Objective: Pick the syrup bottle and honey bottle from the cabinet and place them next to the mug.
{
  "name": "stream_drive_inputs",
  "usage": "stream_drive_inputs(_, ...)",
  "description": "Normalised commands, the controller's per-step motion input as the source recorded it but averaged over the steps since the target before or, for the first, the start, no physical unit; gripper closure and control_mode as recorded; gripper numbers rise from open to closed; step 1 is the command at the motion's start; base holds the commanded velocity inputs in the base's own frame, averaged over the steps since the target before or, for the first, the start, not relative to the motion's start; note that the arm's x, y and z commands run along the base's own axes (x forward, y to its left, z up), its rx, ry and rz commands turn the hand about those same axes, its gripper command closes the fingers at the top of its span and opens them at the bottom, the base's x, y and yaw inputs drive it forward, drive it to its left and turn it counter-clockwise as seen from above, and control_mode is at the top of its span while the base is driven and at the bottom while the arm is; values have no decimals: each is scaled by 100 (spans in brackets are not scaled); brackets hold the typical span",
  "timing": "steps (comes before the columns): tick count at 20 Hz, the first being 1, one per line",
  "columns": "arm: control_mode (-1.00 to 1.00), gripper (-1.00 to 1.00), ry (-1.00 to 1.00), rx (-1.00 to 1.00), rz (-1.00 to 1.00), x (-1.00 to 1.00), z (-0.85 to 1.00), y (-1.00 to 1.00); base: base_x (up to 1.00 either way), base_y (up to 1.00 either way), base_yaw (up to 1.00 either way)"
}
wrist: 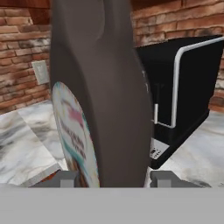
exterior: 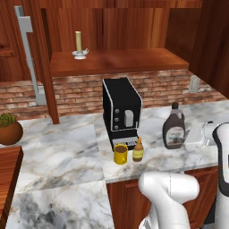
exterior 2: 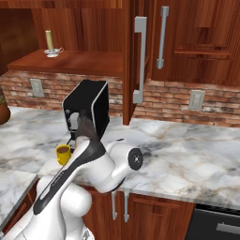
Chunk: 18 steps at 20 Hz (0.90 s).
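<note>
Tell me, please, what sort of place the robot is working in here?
A rendered home kitchen, most likely: a marble counter under reddish wooden cabinets, a brick backsplash, and a black coffee machine standing on the counter.

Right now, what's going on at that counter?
The end effector is closed on the syrup bottle, which is held above the marble counter to the right of the coffee machine. The honey bottle already stands beside the yellow mug. The syrup bottle is not yet next to the mug.
</note>
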Motion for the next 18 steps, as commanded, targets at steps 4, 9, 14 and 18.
stream_drive_inputs(4,-100,100,0,-4,0,0,-32,21,0,0,0)
stream_drive_inputs(9,-100,100,0,-1,0,1,-37,8,0,0,0)
stream_drive_inputs(14,-100,100,0,0,0,1,-27,0,0,0,0)
stream_drive_inputs(18,-100,100,0,0,0,0,-20,0,0,0,0)
